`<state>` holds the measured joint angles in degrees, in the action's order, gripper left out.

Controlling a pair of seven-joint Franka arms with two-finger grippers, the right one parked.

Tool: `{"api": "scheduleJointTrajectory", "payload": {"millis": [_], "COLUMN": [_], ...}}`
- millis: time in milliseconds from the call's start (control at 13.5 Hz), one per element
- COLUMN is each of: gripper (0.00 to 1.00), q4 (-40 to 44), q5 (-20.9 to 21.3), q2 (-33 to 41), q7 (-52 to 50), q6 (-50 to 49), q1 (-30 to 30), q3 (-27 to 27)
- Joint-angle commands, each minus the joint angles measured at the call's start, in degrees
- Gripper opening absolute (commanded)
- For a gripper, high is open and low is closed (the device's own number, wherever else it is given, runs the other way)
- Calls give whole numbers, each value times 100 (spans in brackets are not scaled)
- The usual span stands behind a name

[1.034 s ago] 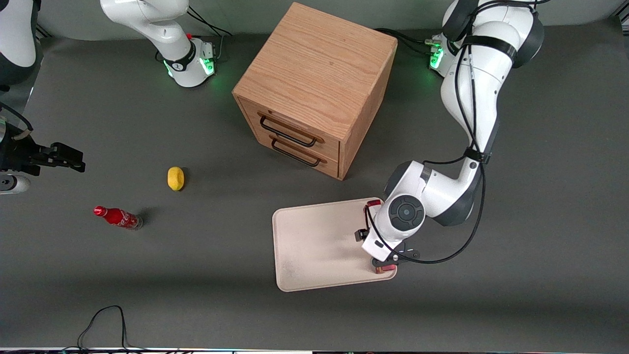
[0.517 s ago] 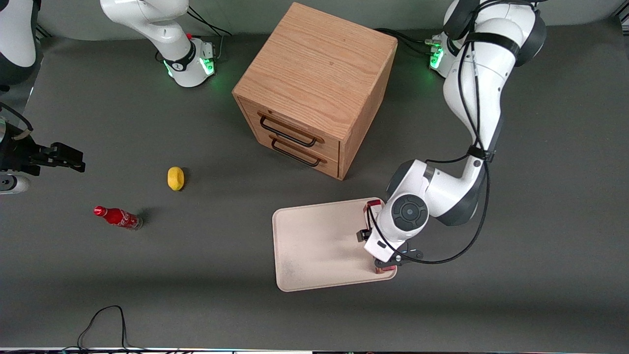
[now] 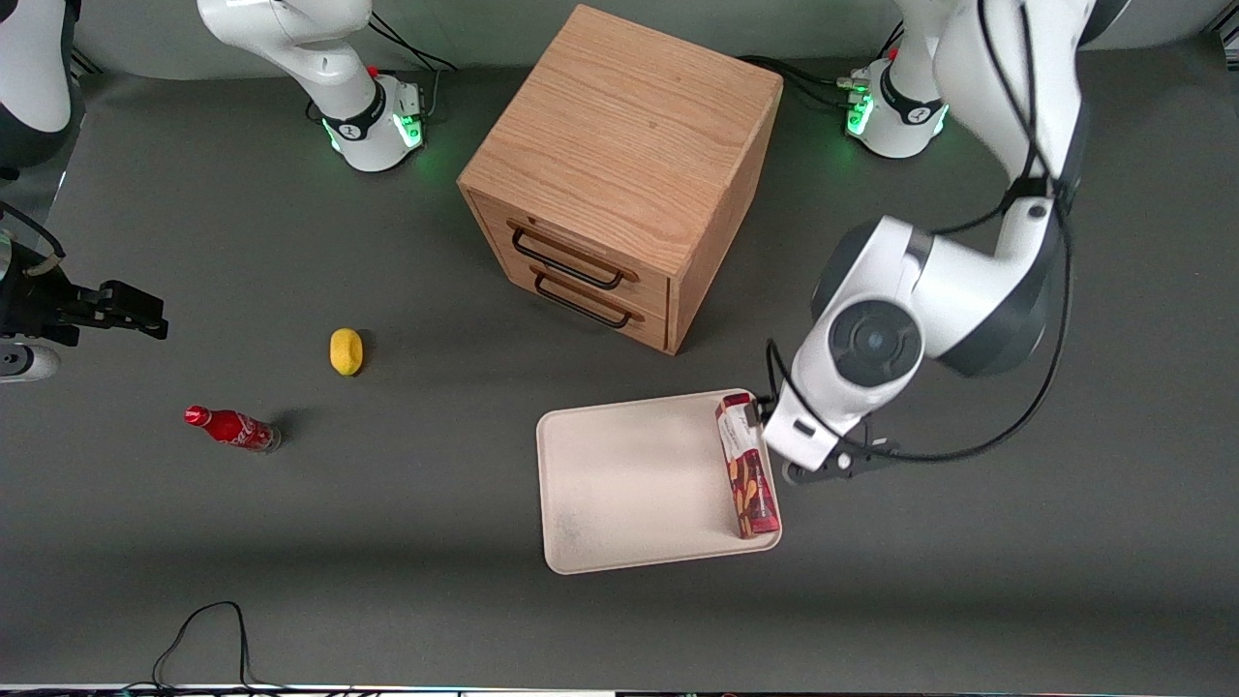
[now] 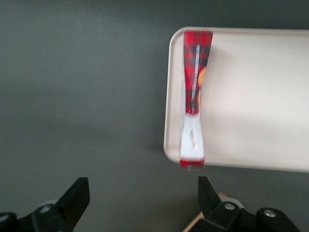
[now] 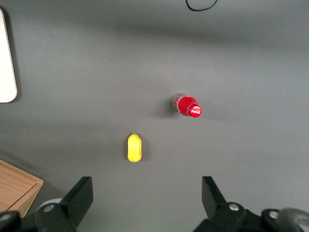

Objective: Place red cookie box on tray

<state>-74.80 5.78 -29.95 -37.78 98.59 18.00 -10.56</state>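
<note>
Moved: gripper [image 3: 834, 469] has risen off the red cookie box [image 3: 747, 467] and shifted toward the working arm's end of the desk [image 3: 387, 542].
Jaws: spread wide, holding nothing.
Red cookie box: lies flat in the tray [image 3: 619, 484], along its rim nearest the working arm, label end toward the drawer cabinet [image 3: 619, 174].
Elsewhere: lemon [image 3: 346, 350] and soda bottle [image 3: 230, 427] toward the parked arm's end.

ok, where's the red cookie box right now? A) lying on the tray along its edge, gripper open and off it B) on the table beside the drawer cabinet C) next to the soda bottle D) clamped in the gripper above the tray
A: the red cookie box lies flat on the tray along its rim, and the gripper hangs above with fingers spread, holding nothing.
</note>
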Motion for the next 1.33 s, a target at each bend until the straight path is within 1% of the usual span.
{"api": "scheduleJointTrajectory", "payload": {"millis": [0,74,369,591,665,961,1108,1256], "gripper": [100,100,100,100,100,100,100,100], "q4": [-1762,-2070,-2757,-2707,-2680,-2557,-2478,-2215], "q5": [-339,-340,-340,-340,-323,-200,-243,-270], "q2": [1506,1849,2720,2933,2985,3012,3021,3021], "q7": [612,840,1693,2221,2318,2670,2671,2679], "q6": [204,161,90,-296,-375,-534,-709,-937], "q1": [-322,-393,-315,-140,-113,-315,-463,-535], "q3": [54,106,904,1660,1767,1777,1768,1750]}}
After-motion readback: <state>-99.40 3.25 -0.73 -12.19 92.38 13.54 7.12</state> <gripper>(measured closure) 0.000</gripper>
